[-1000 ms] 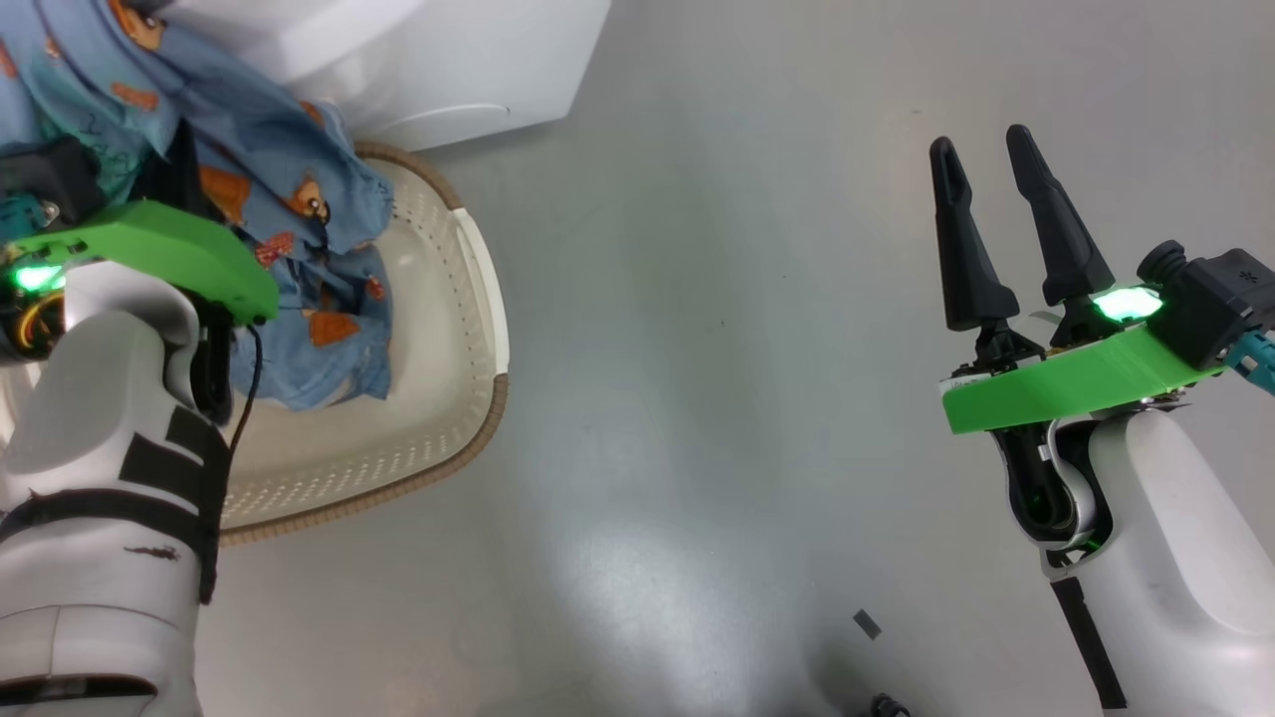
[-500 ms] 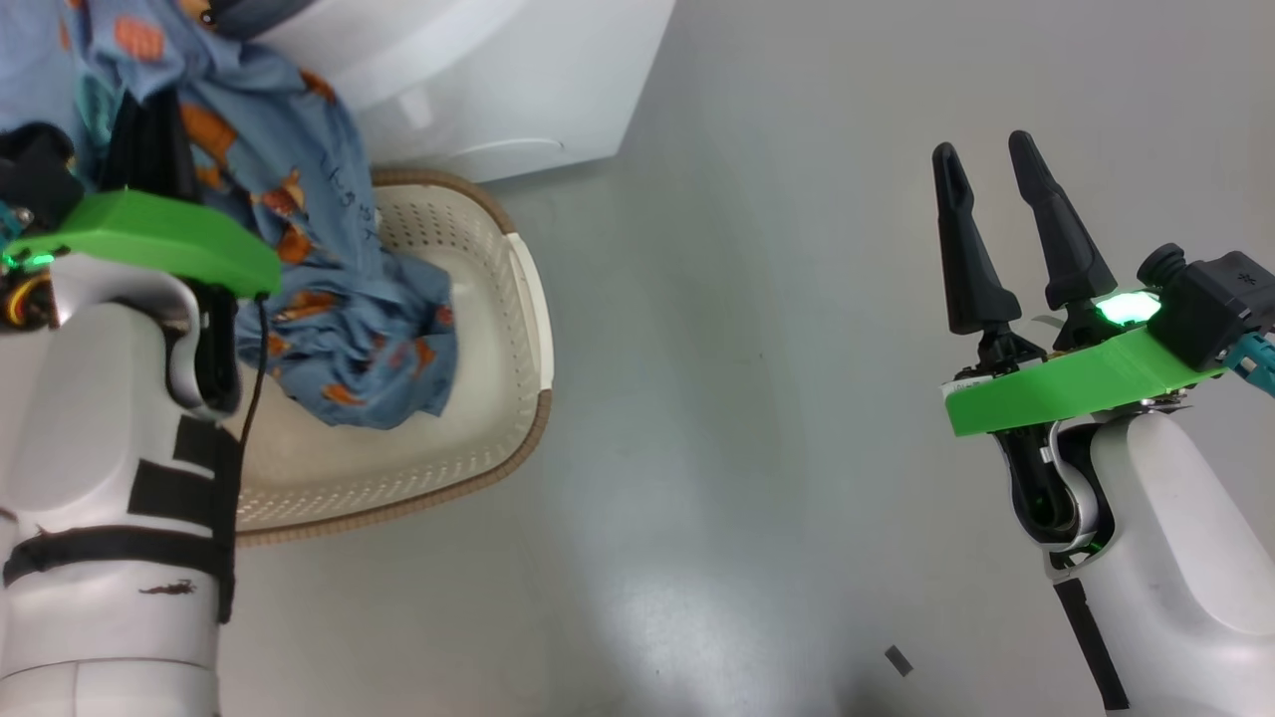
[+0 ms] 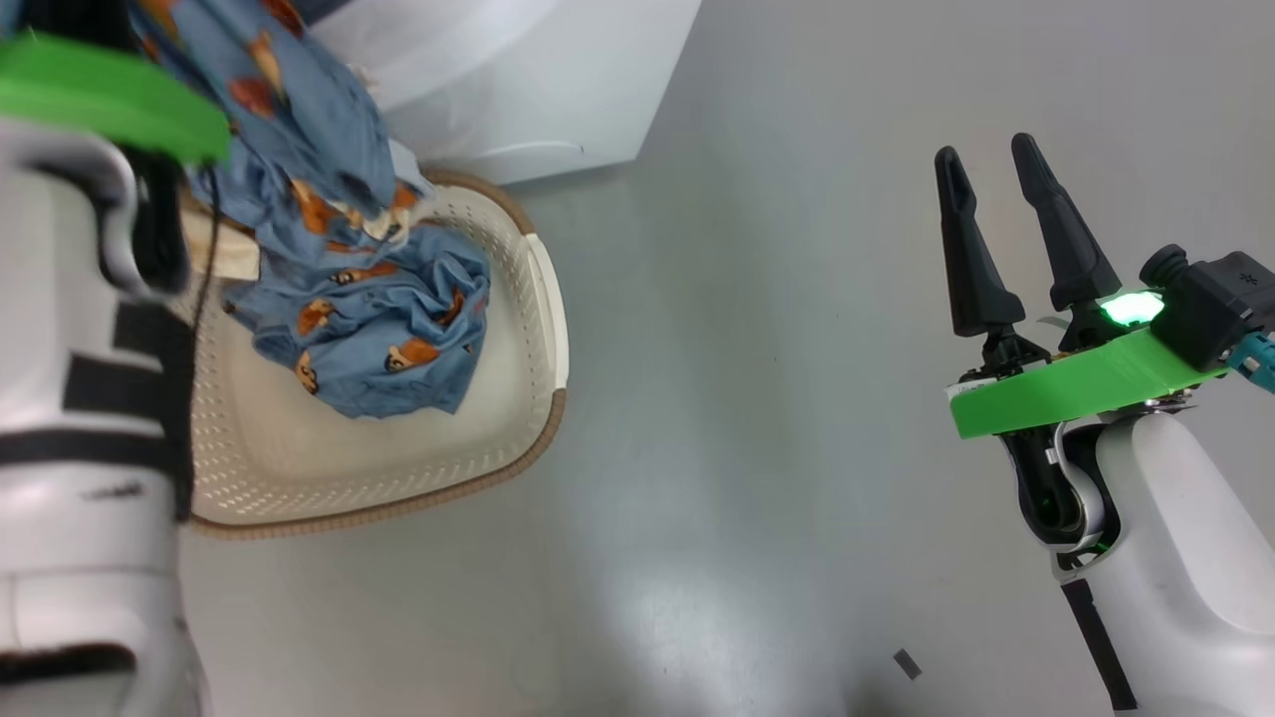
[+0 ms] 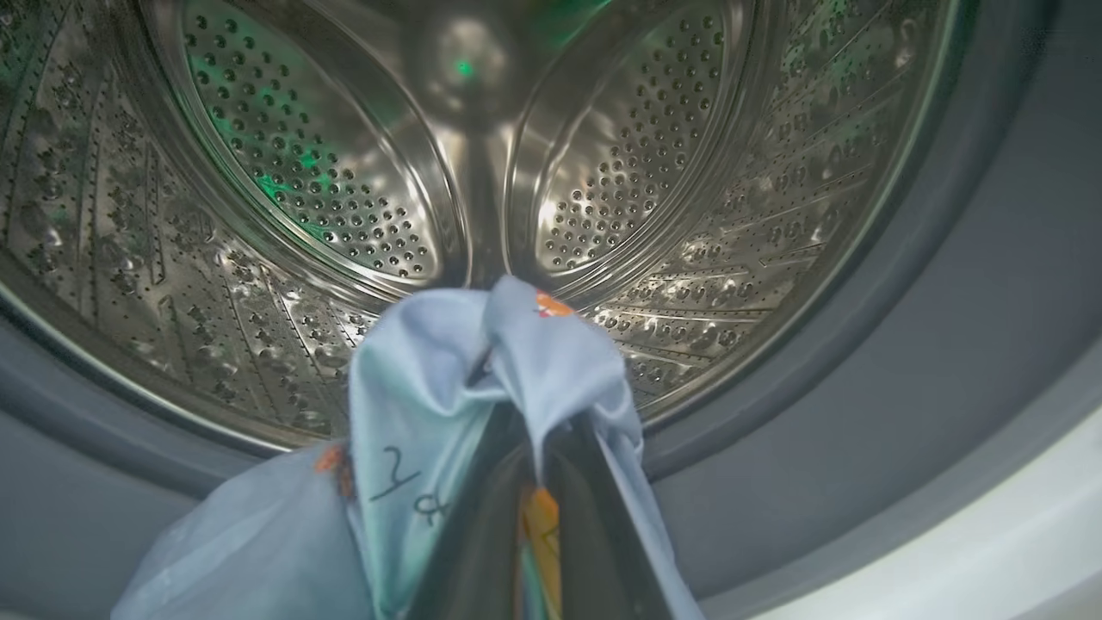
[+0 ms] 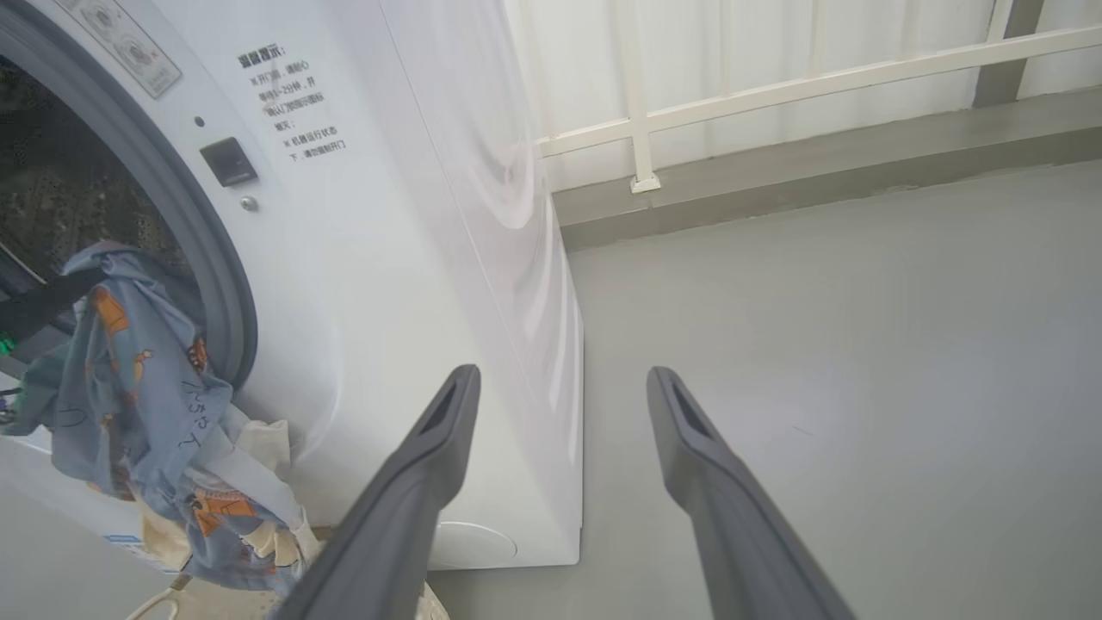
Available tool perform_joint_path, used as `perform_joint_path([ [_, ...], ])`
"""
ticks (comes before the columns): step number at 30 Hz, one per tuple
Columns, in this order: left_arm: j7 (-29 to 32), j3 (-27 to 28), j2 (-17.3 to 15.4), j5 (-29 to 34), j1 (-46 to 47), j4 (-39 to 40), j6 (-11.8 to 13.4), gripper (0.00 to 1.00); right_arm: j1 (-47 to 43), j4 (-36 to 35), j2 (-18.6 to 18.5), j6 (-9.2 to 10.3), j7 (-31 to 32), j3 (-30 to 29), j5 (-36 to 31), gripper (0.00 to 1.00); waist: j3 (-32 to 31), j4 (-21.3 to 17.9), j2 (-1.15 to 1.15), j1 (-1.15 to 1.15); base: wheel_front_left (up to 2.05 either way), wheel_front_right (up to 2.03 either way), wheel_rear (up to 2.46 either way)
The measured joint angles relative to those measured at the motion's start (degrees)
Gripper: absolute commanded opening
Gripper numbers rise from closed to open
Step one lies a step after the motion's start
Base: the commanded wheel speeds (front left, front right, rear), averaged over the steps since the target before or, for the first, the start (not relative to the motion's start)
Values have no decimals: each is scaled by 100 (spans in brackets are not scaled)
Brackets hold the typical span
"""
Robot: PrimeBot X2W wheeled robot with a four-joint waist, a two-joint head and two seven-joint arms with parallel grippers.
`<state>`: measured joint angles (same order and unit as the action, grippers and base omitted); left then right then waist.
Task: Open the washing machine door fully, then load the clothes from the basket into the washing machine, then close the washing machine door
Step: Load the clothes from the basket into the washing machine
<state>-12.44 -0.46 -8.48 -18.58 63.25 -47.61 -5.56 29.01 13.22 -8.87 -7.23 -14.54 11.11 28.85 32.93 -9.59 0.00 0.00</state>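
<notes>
as i look into the washing machine, left gripper: clenched on the clothes
right gripper: jaws apart, above floor

Smooth grey floor with a dull sheen and a pale patch of reflected light, one small dark scrap on it; at the far edge, a raised grey kerb, a cream railing and a white panelled wall.
</notes>
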Motion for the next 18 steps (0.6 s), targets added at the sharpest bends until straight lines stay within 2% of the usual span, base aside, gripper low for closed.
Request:
perform_joint_path([
  [12,183,-224,-454,313,1717,-1190,166,0,15,-100,121,0,0,51,8,100,573,-348,0,0,0,0,0],
  [18,-92,-372,-664,513,2349,-1393,209,0,23,-169,170,0,0,101,20,100,847,-596,0,0,0,0,0],
])
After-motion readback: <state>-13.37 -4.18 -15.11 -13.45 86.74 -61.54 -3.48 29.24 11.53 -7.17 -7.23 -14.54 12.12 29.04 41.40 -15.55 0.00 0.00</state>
